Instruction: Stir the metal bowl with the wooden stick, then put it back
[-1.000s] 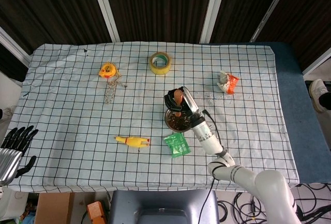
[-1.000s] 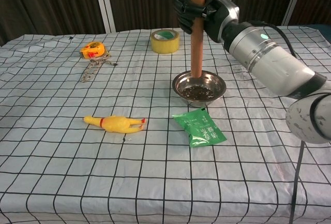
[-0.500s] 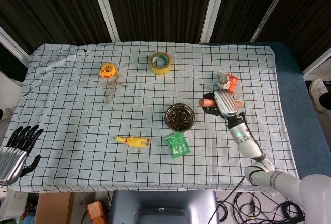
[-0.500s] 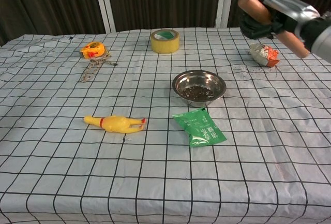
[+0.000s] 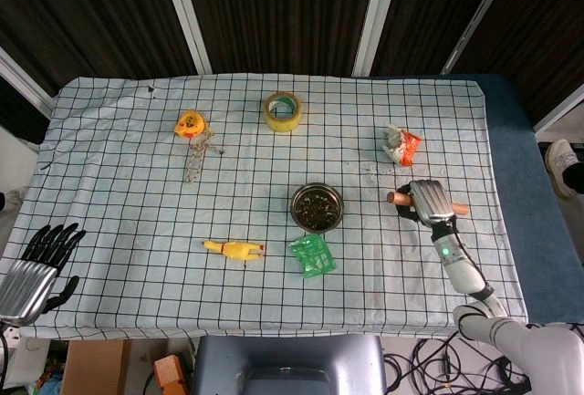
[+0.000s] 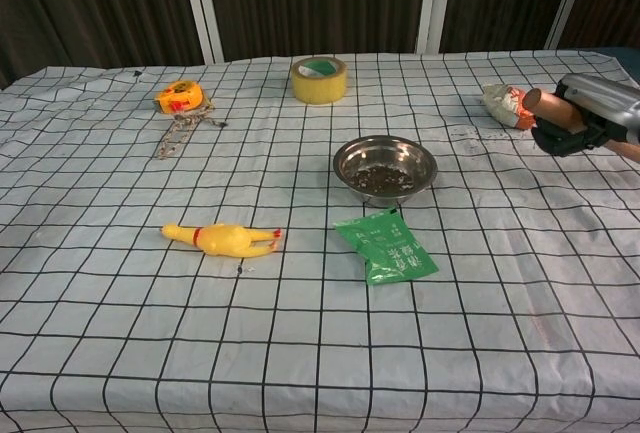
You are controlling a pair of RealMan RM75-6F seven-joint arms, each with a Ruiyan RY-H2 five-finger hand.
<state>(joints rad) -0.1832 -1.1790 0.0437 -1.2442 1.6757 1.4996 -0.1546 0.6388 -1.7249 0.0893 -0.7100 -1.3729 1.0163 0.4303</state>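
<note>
The metal bowl [image 5: 317, 207] [image 6: 385, 167], with dark bits inside, stands near the middle of the checked cloth. To its right my right hand [image 5: 429, 202] [image 6: 590, 113] grips the wooden stick [image 5: 398, 198] [image 6: 548, 105], which lies nearly level and low over the cloth, one end pointing toward the bowl. The stick's other end shows past the hand in the head view. My left hand [image 5: 38, 263] hangs off the table's near left corner, fingers spread and holding nothing; the chest view does not show it.
A yellow tape roll [image 5: 283, 110] and a yellow tape measure [image 5: 189, 124] with a chain lie at the back. A crumpled wrapper [image 5: 400, 145] sits just behind my right hand. A rubber chicken [image 5: 234, 249] and green packet [image 5: 312, 255] lie in front of the bowl.
My right hand lifted the stick out of the bowl, carried it right, tipped it from upright to nearly level, and lowered it toward the cloth. The left hand shifted slightly.
</note>
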